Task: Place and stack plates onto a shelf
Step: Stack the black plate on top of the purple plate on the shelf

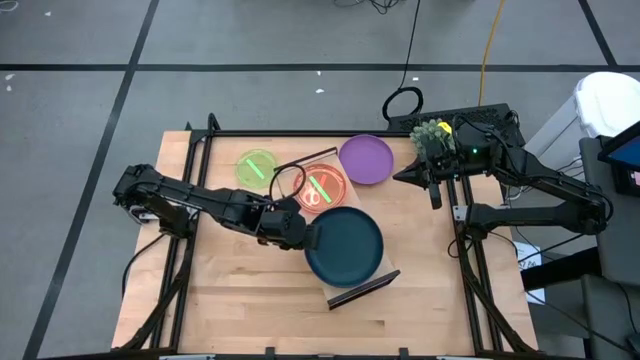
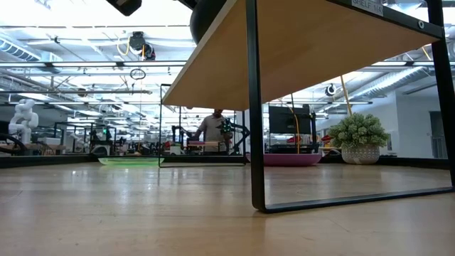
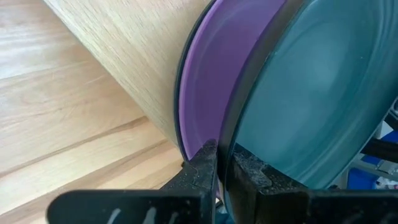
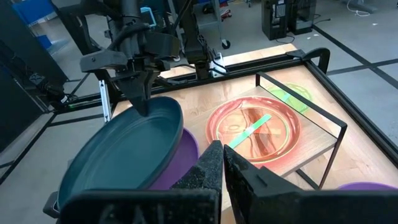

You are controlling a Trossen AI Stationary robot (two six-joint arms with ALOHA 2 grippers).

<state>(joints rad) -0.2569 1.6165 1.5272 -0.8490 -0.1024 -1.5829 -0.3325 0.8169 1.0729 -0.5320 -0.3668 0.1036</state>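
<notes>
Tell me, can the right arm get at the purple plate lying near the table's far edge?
Probably yes. The right claw, shut and empty, hovers well above the level of that purple plate, with nothing between them. The left claw is busy gripping the teal plate elsewhere.

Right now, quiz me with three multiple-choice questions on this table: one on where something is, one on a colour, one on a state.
1. Where is the green plate?
A. on the table, beside the pink-red plate
B. under the teal plate
C. on the floor

2. What colour is the plate directly under the teal plate?
A. green
B. purple
C. white

3. The left gripper is:
A. open above the table
B. shut on the teal plate's rim
C. parked off the table

Answers:
1 A: the high view shows it flat on the wood beside the pink-red one.
2 B: a purple plate shows beneath the teal one.
3 B: its fingers pinch the rim, while the right gripper waits shut at the table's right edge.
</notes>
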